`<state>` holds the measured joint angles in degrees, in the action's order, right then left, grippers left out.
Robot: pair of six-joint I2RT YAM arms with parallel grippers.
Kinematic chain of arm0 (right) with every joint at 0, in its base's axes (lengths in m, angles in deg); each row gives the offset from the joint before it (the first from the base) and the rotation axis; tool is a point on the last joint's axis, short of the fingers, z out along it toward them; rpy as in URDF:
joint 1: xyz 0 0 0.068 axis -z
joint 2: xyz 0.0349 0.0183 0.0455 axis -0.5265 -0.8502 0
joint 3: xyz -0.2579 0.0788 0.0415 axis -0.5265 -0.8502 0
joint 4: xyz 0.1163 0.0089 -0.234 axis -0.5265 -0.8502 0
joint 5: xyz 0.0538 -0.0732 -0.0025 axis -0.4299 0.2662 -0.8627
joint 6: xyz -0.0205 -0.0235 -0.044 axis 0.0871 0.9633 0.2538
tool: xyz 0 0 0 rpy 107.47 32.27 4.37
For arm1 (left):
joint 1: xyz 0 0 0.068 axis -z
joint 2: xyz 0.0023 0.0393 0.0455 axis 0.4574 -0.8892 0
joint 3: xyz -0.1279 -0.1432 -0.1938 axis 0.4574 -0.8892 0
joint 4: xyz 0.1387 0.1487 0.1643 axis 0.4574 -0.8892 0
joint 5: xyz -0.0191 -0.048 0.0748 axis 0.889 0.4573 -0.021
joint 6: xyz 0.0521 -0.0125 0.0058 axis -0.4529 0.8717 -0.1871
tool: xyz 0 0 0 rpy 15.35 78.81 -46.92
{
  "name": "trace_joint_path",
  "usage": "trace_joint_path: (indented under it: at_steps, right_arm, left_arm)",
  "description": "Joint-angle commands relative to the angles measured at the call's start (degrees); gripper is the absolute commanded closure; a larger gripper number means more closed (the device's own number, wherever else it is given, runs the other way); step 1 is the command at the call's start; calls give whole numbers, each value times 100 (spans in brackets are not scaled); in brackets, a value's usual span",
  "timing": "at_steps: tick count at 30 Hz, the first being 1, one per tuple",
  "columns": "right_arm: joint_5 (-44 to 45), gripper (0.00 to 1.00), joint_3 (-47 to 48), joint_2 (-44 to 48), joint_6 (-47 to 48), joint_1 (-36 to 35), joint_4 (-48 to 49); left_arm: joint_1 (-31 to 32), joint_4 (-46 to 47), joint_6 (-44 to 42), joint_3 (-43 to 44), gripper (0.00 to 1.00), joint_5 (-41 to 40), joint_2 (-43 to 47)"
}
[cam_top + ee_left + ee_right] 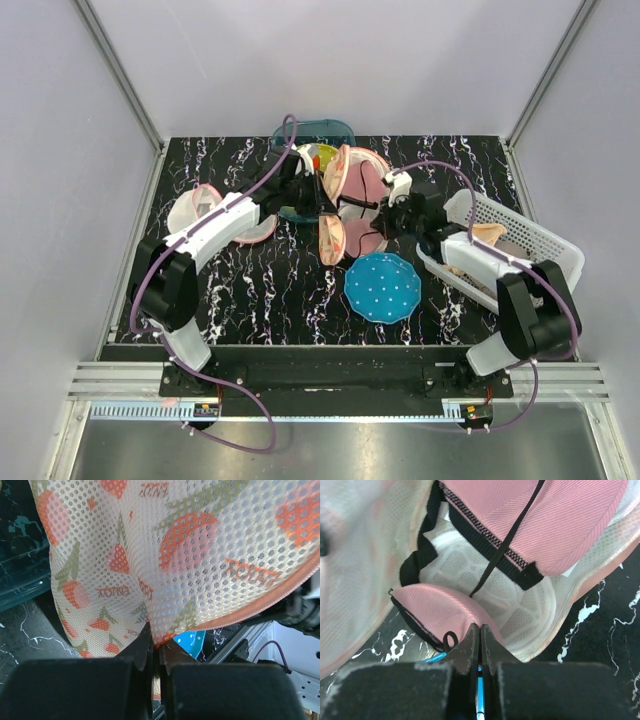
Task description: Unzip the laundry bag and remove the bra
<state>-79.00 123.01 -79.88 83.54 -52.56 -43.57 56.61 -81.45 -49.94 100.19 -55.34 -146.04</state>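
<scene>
Right wrist view: right end effector (480, 632) clamps the near cup of the bra (440, 612), straight ahead at the mouth of the opened laundry bag (360, 580); left end effector (155, 642) pinches the bag's fabric.

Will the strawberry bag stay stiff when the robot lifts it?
Probably floppy: the laundry bag creases and drapes where the left gripper pinches it. Likely light too, since it looks like thin mesh full of holes.
</scene>
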Motion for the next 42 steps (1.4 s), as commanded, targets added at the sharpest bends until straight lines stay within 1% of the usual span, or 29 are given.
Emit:
trace_joint_path:
  at_steps: [1, 2, 3, 5, 6, 7, 8, 9, 10, 12, 15, 19, 21, 25, 27, 30, 34, 37, 42]
  right_arm:
    - [58, 100, -216, 928, 19, 5, -111]
    - [137, 100, -268, 1086, 19, 14, -120]
    - [251, 100, -373, 1436, 19, 6, -111]
    - [769, 100, -479, 1850, -129, 6, 2]
    - [945, 100, -558, 2270, -139, 5, 64]
    - [1382, 100, -602, 2492, -253, 14, 178]
    - [1612, 100, -638, 2868, -323, 6, 388]
    - [1867, 100, -629, 3020, -394, 14, 459]
    - [2374, 100, -577, 3152, -603, 6, 486]
    - [2790, 100, -331, 3460, -736, 14, 486]
    - [3808, 100, -24, 3812, -948, 14, 486]
    - [4768, 100, 398, 4163, -878, 32, 478]
    - [5172, 100, 530, 4295, -572, 23, 548]
    - [5517, 100, 1047, 4296, 157, 32, 794]
    - [5605, 100, 1285, 4173, 535, 32, 969]
    - [5544, 100, 1909, 3822, 966, 67, 1145]
    - [5236, 100, 2944, 3226, 1380, 76, 1216]
    - [5148, 100, 3385, 2978, 1513, 76, 1216]
    - [4999, 100, 3633, 2898, 1740, 85, 1312]
  left_arm:
    - [-108, 195, -33, 349, 100, 126, 247]
    - [-117, 178, -41, 366, 100, 135, 274]
    - [-135, 160, -59, 392, 100, 135, 291]
    - [-179, 116, -94, 402, 100, 100, 370]
    - [-205, 99, -103, 402, 100, 91, 397]
    - [-214, 55, -120, 402, 100, 82, 449]
    - [-223, 54, -129, 393, 100, 73, 493]
    - [-240, 46, -129, 401, 100, 64, 520]
    - [-267, 28, -112, 410, 100, 64, 581]
    - [-293, 19, -85, 463, 100, 117, 678]
    - [-293, -208, -199, 682, 100, 73, 906]
    - [-337, -455, -402, 937, 100, -41, 1109]
    - [-390, -499, -445, 955, 100, -41, 1205]
    - [-486, -517, -463, 903, 100, -24, 1267]
    - [-522, -526, -463, 885, 100, 2, 1267]
    - [-530, -526, -463, 850, 100, 3, 1293]
    - [-539, -526, -481, 788, 100, 3, 1381]
    - [-574, -534, -507, 771, 100, 11, 1434]
    - [-601, -640, -630, 762, 100, 64, 1487]
